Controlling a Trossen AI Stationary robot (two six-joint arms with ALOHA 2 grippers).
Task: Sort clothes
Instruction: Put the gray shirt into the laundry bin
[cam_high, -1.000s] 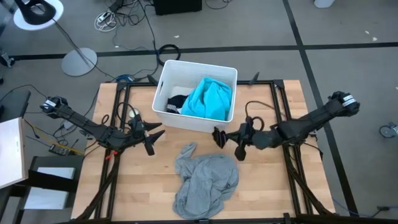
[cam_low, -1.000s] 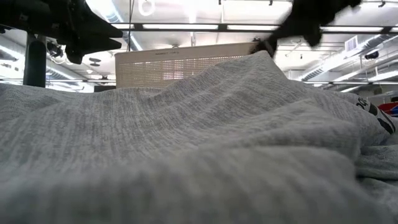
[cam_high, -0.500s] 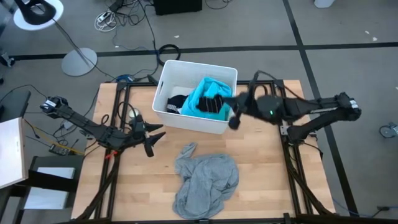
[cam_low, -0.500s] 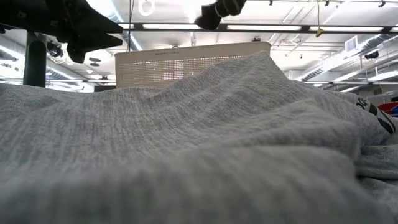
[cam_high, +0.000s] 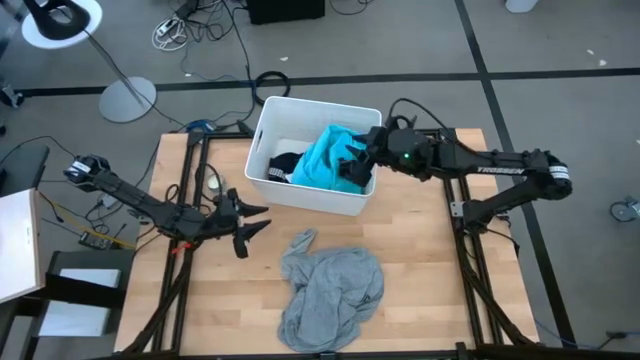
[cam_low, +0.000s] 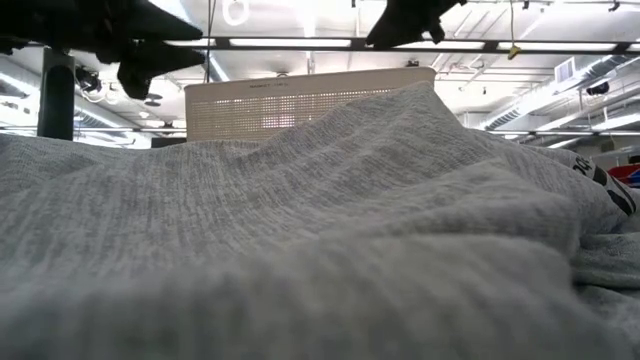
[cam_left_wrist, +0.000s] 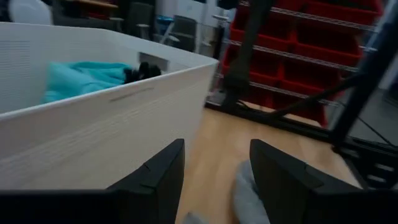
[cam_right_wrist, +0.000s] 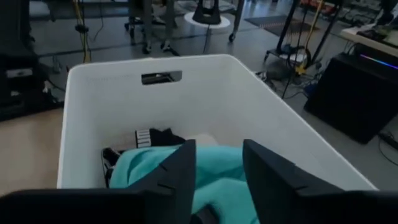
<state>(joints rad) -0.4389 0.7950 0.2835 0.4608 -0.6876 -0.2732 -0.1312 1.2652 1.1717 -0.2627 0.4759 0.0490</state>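
Overhead, right pincer (cam_high: 352, 165) above turquoise garment (cam_high: 330, 160)

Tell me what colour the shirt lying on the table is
Grey. The shirt shows best in the high view, crumpled on the table.

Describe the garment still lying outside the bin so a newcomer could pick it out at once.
Start at the white bin at the table's far edge. On the bare wood nearer the camera lies the grey shirt, crumpled in a heap. It is the only garment on the tabletop; the turquoise garment sits inside the bin.
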